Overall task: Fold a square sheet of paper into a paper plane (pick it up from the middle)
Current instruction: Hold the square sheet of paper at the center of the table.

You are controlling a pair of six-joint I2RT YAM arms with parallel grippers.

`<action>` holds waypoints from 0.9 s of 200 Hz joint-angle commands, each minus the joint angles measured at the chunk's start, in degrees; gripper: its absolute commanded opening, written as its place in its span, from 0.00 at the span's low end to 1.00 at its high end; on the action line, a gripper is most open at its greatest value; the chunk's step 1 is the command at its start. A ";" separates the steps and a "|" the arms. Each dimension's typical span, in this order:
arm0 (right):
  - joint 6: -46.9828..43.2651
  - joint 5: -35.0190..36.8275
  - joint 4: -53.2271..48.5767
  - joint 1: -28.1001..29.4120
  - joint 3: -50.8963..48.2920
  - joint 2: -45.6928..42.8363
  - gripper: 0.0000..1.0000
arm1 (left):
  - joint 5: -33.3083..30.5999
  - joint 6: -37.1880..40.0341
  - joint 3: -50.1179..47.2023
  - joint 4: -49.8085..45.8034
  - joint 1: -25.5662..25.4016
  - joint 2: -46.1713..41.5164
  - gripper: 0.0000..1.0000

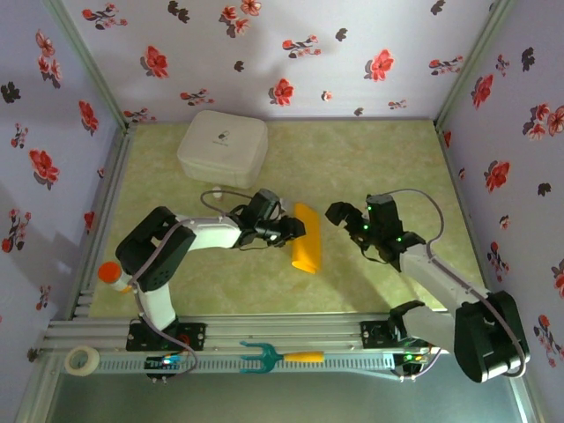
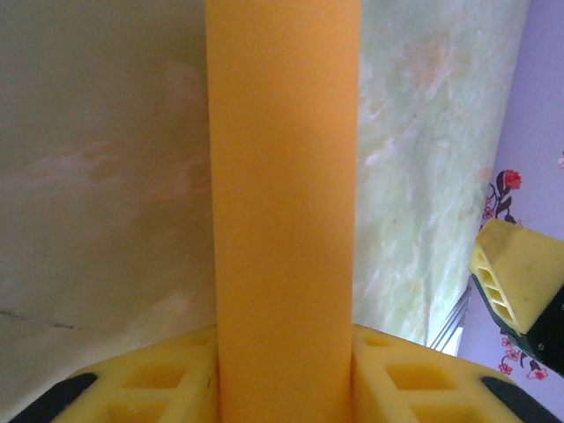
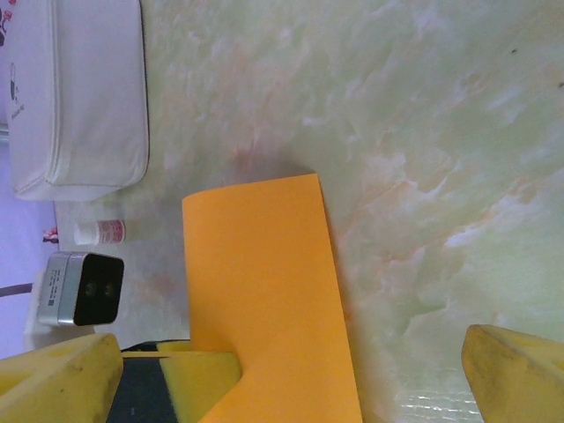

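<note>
Paper plane (image 1: 307, 238), white case (image 1: 223, 147) nearby

Both arms were built alike. The left arm (image 1: 207, 233) and the right arm (image 1: 441, 278) had glossy white link shells set between bulky black joint housings. A thin grey cable (image 1: 204, 201) looped beside the left wrist. Small green lights (image 1: 388, 236) glowed on the right wrist. The left end effector (image 1: 296, 231) and the right end effector (image 1: 338, 214) were black, and their yellow fingers (image 2: 423, 379) were moulded with hollow ribbed cells.
</note>
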 commanded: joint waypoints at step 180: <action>2.67 -7.28 1.17 -0.36 2.79 10.10 0.92 | -12.50 9.72 6.32 -20.79 -1.15 -1.52 0.59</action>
